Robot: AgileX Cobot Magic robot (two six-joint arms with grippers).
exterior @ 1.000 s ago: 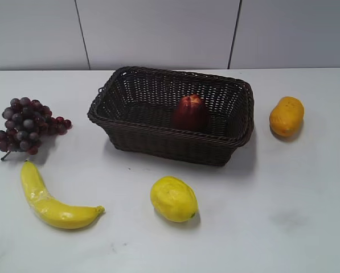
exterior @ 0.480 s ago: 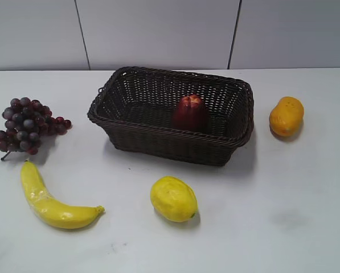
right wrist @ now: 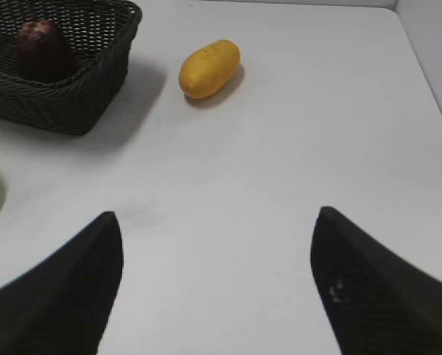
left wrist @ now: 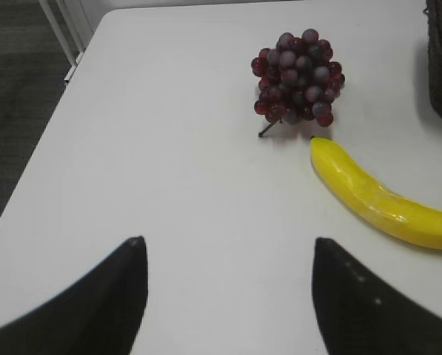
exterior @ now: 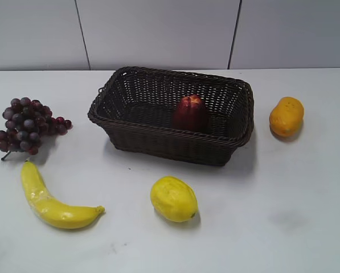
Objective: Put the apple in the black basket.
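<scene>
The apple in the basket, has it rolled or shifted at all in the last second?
No. The apple sits in the same spot against the black basket rim, right of the middle, as before.

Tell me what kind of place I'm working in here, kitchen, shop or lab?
Most likely a lab or test bench, not a kitchen. A bare white table stands against plain grey wall panels, and loose fruit lies around a black basket holding the apple. No sink or appliances show.

No readable text, labels, brands or numbers anywhere; possibly something too small to make out on the fruit skins.
</scene>
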